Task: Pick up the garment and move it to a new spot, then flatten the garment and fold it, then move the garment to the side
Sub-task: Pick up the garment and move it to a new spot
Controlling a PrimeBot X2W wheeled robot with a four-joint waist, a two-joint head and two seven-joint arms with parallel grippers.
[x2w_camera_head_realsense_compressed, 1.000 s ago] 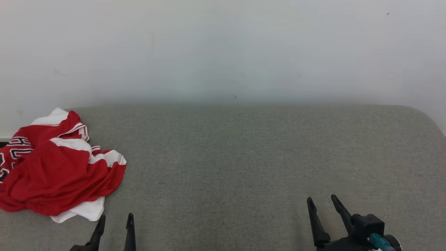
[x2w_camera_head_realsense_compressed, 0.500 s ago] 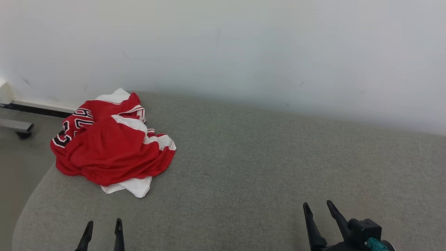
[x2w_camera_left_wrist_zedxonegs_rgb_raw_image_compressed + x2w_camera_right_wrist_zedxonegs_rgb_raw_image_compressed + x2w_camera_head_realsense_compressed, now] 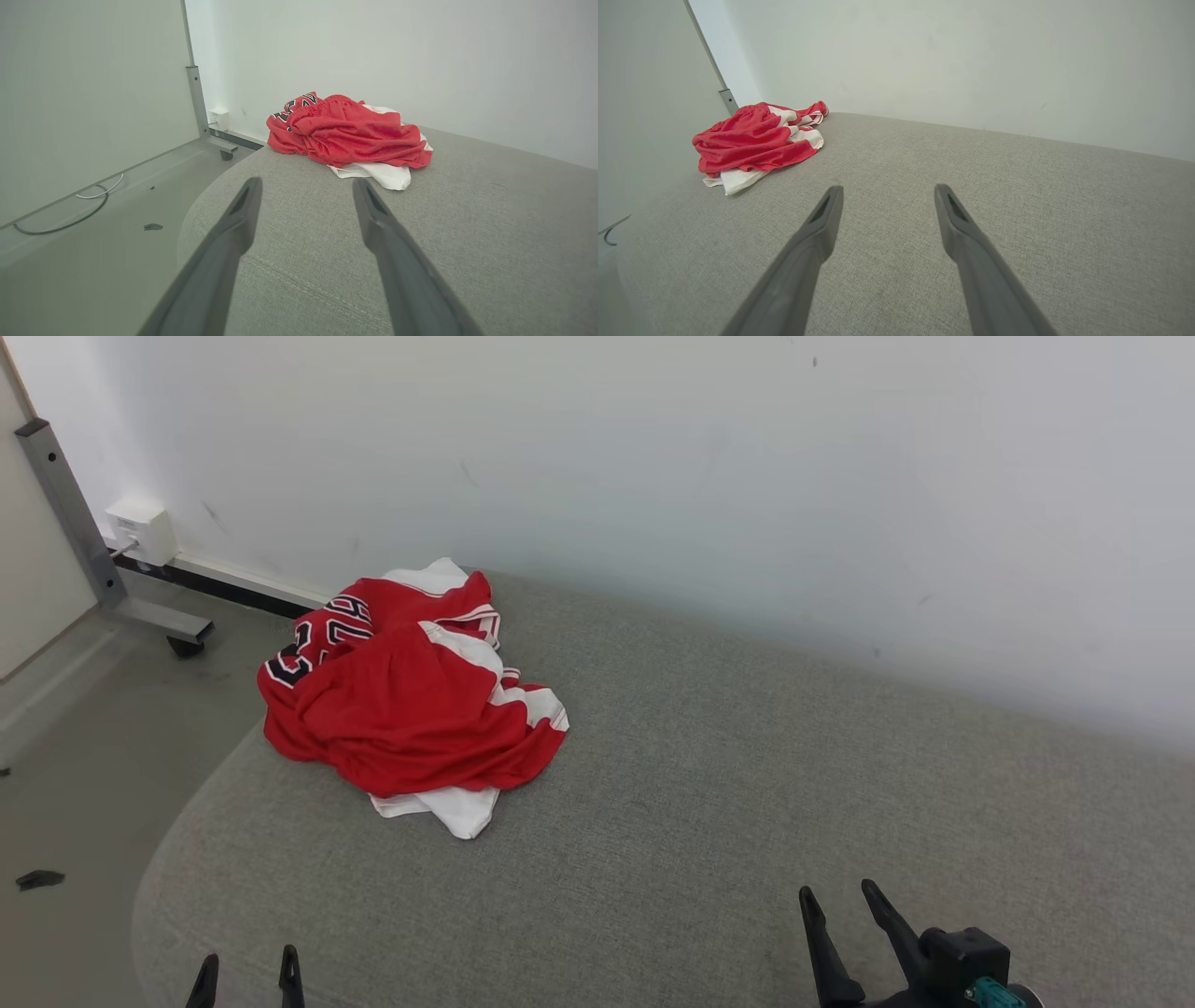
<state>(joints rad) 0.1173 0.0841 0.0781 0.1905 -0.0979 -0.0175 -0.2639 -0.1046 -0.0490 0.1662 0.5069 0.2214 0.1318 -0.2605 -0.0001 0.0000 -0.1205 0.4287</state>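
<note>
Brought nearer mid-frame by head cam's turn left over last sec, not by any move of its own: crumpled red-and-white garment (image 3: 406, 709), heaped at far-left corner of grey cushion (image 3: 700, 803). At cushion's near edge, well apart from it: left tool (image 3: 247, 957) & right tool (image 3: 836, 890), both spread wide, empty. Probably lining up for pick-up; nothing grasped yet.
</note>
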